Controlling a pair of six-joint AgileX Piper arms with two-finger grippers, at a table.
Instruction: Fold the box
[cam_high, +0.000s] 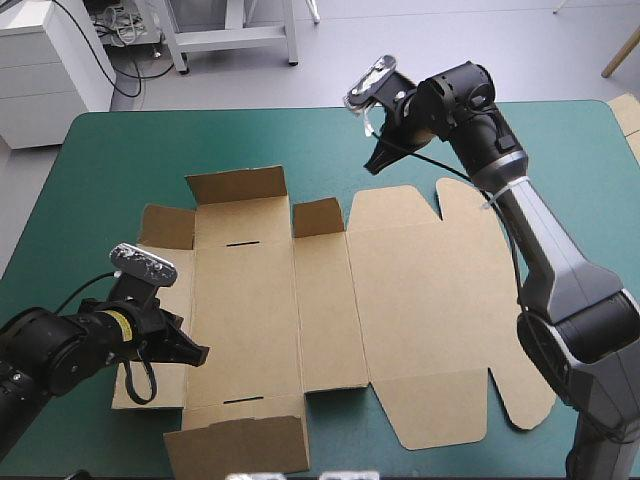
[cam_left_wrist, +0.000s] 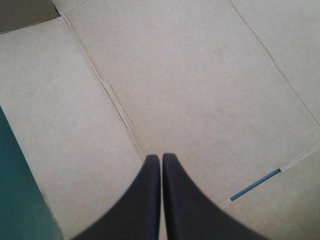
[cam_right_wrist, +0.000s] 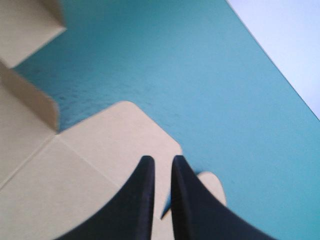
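1. High view: left gripper (cam_high: 196, 352), fingers clenched, sits over the left panel of the box (cam_high: 400, 290); yellow wrist label (cam_high: 122, 323) unreadable.
2. Box lies flat on the teal-green cover (cam_high: 120, 150), far- and near-end flaps raised.
3. Right gripper (cam_high: 378, 162), slightly open and empty, hangs above the box's far edge.

left arm (cam_high: 45, 355) comes in low from the near left corner, wrist about level, left gripper (cam_high: 190, 352) pointing to the right with its black fingers (cam_left_wrist: 145, 200) pressed together into one point. right arm (cam_high: 545, 250) stretches way out toward the far side, wrist bent over, right gripper (cam_high: 380, 158) tipped downward and to the left, its fingers (cam_right_wrist: 137, 200) nearly touching, just a thin slit between them.
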